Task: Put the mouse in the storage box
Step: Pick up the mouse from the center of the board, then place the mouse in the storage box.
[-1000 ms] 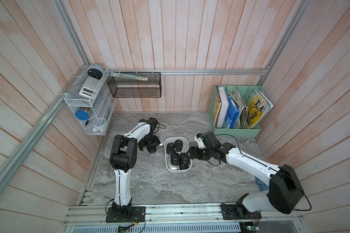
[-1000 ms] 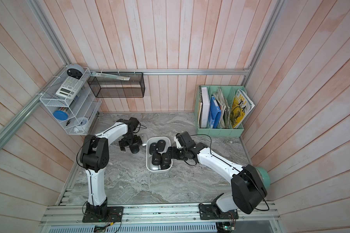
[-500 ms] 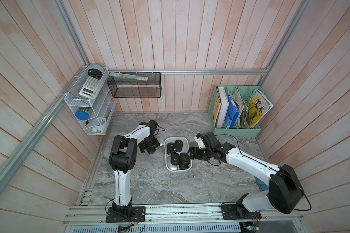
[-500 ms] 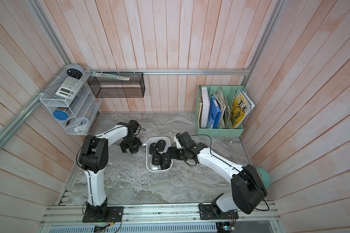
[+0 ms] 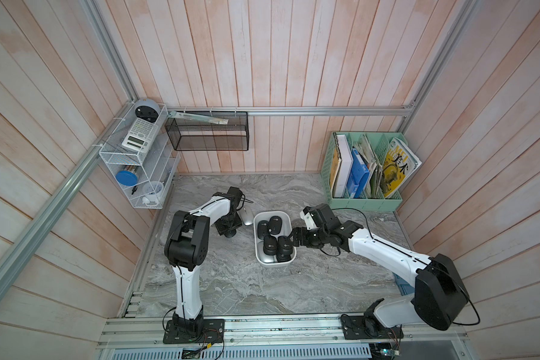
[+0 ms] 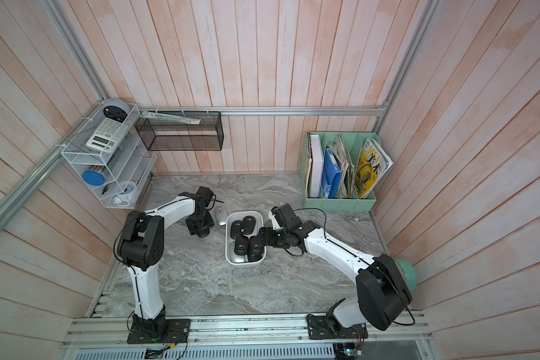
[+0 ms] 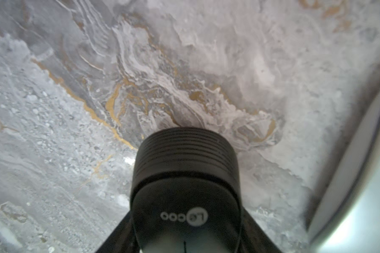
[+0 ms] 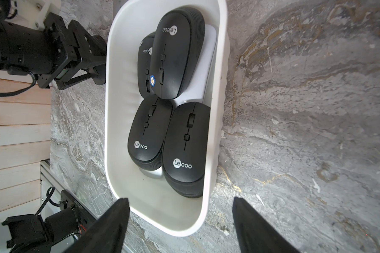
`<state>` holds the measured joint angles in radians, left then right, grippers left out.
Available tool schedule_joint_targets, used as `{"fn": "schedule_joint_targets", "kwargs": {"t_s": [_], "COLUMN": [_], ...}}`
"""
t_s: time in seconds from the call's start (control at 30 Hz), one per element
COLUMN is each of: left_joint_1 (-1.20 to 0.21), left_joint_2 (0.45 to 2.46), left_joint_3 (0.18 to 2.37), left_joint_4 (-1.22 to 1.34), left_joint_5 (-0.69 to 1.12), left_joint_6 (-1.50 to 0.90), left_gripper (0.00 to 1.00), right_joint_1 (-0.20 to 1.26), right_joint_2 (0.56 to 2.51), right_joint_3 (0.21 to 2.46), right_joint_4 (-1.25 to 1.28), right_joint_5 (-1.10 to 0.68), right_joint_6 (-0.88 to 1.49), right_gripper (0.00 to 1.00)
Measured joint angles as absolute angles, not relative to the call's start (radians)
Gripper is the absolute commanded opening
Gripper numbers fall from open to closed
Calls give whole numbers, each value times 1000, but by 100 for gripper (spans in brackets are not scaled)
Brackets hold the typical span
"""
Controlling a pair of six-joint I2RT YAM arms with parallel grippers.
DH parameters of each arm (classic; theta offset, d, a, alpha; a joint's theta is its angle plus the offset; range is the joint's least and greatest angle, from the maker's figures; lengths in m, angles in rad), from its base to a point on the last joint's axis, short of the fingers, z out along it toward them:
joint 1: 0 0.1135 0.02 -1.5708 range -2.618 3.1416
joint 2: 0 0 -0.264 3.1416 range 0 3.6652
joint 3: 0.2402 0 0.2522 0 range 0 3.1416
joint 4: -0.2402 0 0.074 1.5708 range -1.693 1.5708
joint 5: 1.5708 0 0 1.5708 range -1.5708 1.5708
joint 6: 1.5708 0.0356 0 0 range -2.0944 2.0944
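Desk (image 5: 325, 280), grey and marbled, carries the white storage box (image 5: 275, 264) with four black mice (image 8: 149, 131) lying inside. My left end effector (image 5: 229, 230) is clamped on a black Lecoo mouse (image 7: 184, 175) just beside the box, outside it. My right end effector (image 8: 179, 200) stands apart at the opposite rim.

Left end effector (image 5: 230, 230) closed, gripping black mouse (image 7: 184, 166)

We see soft, even light and faint shadows on the grey marbled surface (image 5: 262, 296). The left wrist view's edges blur.
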<state>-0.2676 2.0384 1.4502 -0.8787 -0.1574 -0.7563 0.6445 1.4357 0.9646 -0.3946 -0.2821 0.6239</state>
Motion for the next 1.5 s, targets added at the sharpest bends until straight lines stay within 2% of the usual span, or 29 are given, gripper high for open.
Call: {"fn": "schedule_joint_targets", "kwargs": {"t_s": [0.4, 0.67, 1.0, 1.2, 1.5], "left_joint_1": [-283, -443, -630, -662, -683], "left_joint_2": [1892, 1773, 1831, 1928, 1962], "left_joint_3": [1408, 1470, 1570, 1599, 1607], "left_joint_4": [-964, -1028, -1016, -992, -971], "left_joint_5": [-184, -113, 36, 89, 120], "left_joint_6": [-736, -719, -723, -723, -727], "left_gripper": [38, 38, 39, 39, 41], "right_joint_1": [645, 579, 559, 559, 554], "right_joint_2": [1436, 1416, 1399, 1390, 1367], "right_joint_3": [965, 950, 928, 900, 866], "right_joint_4": [-396, -391, -368, -344, -342], "right_joint_5": [-281, -278, -303, -311, -311], "right_joint_6": [624, 643, 672, 700, 706], "right_gripper": [80, 80, 80, 80, 80]}}
